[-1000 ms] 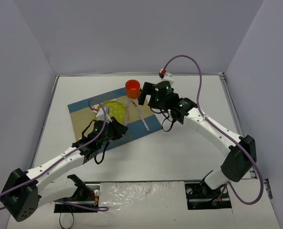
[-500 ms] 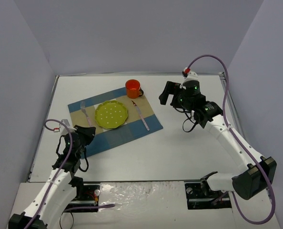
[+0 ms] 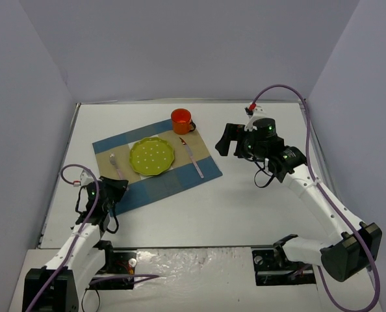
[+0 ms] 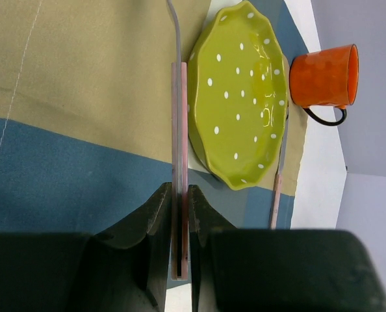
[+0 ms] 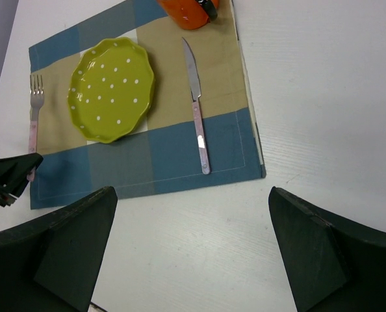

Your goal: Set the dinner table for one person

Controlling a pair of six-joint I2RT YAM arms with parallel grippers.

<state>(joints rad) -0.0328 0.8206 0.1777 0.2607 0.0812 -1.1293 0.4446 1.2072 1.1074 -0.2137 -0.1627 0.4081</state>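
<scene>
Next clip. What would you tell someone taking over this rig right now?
Left claw: fingers close on either side of the handle of the fork, grip unclear.
Right claw: open, empty, over the table.
On the placemat: fork tilted up left of the plate, knife right of it, mug at the far edge.
Done: setting looks nearly laid.
Left: confirm the fork is released, retract both arms.

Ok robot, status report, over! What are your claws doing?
Left claw shut on fork handle, fork tilted over placemat. Right claw open, empty, above dinner table. Green plate, knife, orange mug in place. Nothing blocking.
</scene>
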